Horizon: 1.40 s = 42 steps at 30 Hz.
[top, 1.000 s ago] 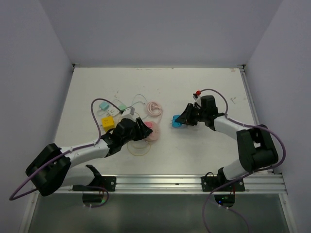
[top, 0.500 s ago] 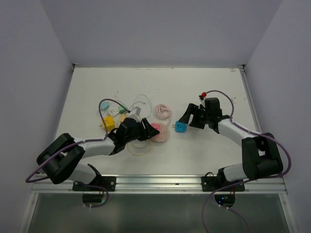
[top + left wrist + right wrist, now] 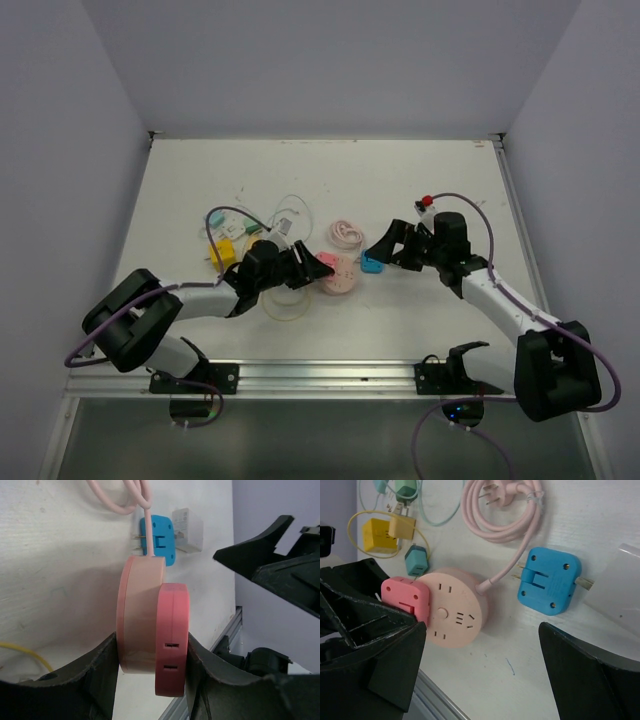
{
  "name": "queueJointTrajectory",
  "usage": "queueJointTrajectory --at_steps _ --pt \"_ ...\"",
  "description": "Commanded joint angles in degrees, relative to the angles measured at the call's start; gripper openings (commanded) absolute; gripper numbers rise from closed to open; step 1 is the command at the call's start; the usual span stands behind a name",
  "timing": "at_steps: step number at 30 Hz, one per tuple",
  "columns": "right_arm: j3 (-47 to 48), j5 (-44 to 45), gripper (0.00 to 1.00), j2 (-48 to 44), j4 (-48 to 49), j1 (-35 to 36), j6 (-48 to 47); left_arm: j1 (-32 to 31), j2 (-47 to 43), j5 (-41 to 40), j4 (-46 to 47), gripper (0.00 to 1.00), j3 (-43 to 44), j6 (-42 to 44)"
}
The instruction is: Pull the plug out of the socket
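Clamping left gripper: fingers were pressed on the pale pink round plastic socket and the darker pink square plug set against its face.
Right gripper: fingers stood wide apart, holding nothing, over the table.
Blue square plastic plug: lay loose on the table at 3 o'clock of the socket, apart from it, just beside a white adapter.

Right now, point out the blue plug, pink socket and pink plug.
blue plug (image 3: pixel 549 586): right wrist view, centre of its face.
pink socket (image 3: pixel 452 611): right wrist view, middle of its top.
pink plug (image 3: pixel 405 596): right wrist view, its square face.
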Motion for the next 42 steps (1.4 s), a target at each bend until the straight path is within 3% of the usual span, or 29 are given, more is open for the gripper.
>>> queueJointTrajectory --at_steps 1,17,27,33,37,39,42 --pt "-1.63 -8.9 0.99 -0.43 8.55 0.65 3.92 0.94 -0.16 5.67 14.23 0.0 1.07 -5.12" --pt "-1.98 -16.83 0.98 1.6 19.11 1.97 10.33 2.7 -0.52 7.96 35.86 0.0 1.25 -15.67" --pt "-1.9 -18.76 0.85 2.65 25.79 3.03 15.78 2.7 2.82 7.52 45.35 0.0 0.11 -20.07" --pt "-1.81 -19.11 0.64 2.91 28.25 4.35 17.01 2.61 3.7 6.91 46.94 0.0 -0.34 -20.51" --pt "-1.72 -19.46 0.36 2.48 27.82 4.35 16.49 2.7 3.62 6.65 46.24 0.0 -1.3 -19.63" --pt "-1.2 -19.12 0.24 1.77 26.24 4.35 14.92 2.61 3.26 6.73 44.75 0.09 -2.0 -18.67" --pt "-0.05 -18.59 0.09 0.63 20.72 4.35 11.84 2.7 1.95 6.73 41.32 0.37 -3.23 -15.69"
